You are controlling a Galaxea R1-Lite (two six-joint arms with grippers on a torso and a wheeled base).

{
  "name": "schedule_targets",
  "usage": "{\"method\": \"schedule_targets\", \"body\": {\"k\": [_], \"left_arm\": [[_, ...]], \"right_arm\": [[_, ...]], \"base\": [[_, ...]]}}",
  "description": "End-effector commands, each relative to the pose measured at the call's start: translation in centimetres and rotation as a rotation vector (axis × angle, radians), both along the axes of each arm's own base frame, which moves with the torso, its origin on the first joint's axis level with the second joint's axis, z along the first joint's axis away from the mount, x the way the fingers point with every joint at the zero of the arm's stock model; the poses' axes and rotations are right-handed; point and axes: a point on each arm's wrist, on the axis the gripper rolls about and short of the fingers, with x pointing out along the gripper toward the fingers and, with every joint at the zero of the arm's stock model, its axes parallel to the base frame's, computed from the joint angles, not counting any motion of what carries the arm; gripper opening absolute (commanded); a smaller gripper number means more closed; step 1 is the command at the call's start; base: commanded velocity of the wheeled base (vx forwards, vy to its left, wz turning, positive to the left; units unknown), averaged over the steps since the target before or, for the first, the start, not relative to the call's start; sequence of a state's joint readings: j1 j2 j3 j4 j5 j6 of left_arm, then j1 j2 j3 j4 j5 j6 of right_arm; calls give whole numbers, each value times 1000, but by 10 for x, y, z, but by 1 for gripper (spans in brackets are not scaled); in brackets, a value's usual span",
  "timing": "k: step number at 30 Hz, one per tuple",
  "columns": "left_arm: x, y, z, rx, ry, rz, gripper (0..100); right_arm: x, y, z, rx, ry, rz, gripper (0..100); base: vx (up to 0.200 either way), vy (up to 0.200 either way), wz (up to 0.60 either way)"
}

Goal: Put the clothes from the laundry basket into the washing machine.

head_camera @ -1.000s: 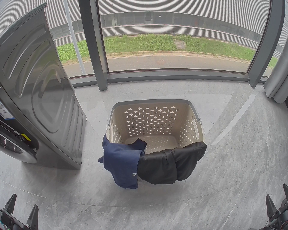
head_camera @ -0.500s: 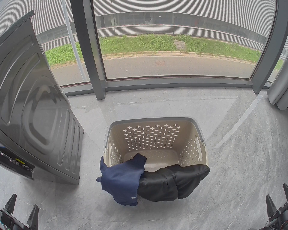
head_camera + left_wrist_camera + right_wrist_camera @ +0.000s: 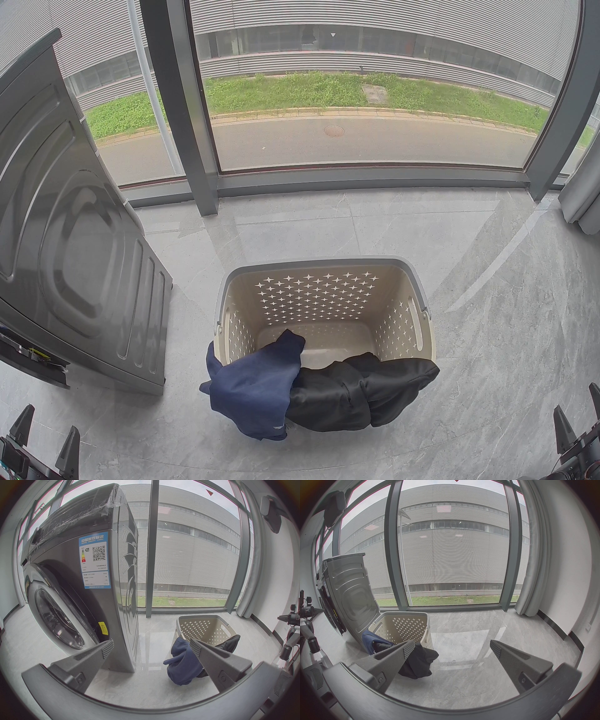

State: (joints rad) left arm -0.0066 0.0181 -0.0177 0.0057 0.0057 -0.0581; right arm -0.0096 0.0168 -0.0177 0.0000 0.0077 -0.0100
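A beige laundry basket stands on the floor straight ahead. A navy garment and a black garment hang over its near rim. The grey washing machine stands to the left of it, side panel toward me. Its round front door faces the left wrist camera, along with the basket and navy garment. My left gripper is low at the near left, open and empty. My right gripper is low at the near right, also open and empty, well short of the basket.
A floor-to-ceiling window with dark frame posts runs behind the basket. A pale curtain hangs at the far right by a white wall. Bare grey tiled floor lies around the basket and to its right.
The whole head view has shifted, so the camera has moved: the basket now sits lower in the picture and the washer farther left. Clothes and both grippers look unchanged.
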Motion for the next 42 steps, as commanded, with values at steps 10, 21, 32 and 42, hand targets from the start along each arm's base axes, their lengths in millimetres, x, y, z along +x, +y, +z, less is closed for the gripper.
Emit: {"method": "schedule_targets", "body": {"k": [10, 21, 32, 42], "left_arm": [[0, 0, -5, 0, -2, 1, 100], [0, 0, -5, 0, -2, 1, 100], [0, 0, -5, 0, -2, 1, 100], [0, 0, -5, 0, -2, 1, 100]], "right_arm": [[0, 0, -5, -1, 1, 0, 100], [0, 0, -5, -1, 1, -1, 100], [0, 0, -5, -1, 1, -1, 100], [0, 0, -5, -1, 1, 0, 100]], "base": [[0, 0, 0], [0, -73, 0], [0, -36, 0], [180, 0, 0]]}}
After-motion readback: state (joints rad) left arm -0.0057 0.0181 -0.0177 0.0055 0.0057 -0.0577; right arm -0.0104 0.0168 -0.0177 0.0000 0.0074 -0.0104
